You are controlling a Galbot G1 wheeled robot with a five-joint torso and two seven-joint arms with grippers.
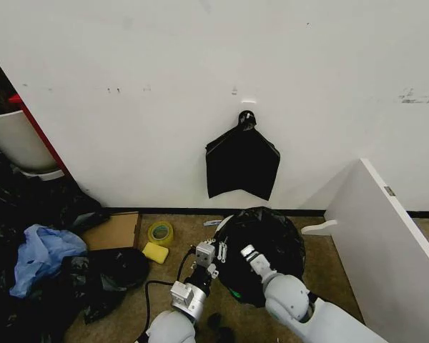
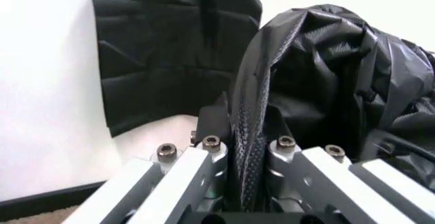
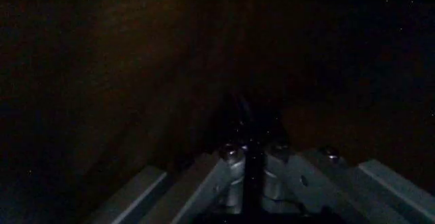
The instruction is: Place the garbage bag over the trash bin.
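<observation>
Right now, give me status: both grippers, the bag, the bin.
Left gripper shut on a fold of the glossy black plastic garbage bag. Right gripper shut on bag film too. Bag draped over the bin; only a sliver of cream-white rim visible. Nothing blocking.

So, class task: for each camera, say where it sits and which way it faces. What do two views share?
Head: high up, facing down at the wall and floor; both arms, left tool, right tool at the garbage bag.
Left wrist: faces along its tool, shut on bag film.
Right wrist: tool in dark folds.
Shared: bag and black pack.
</observation>
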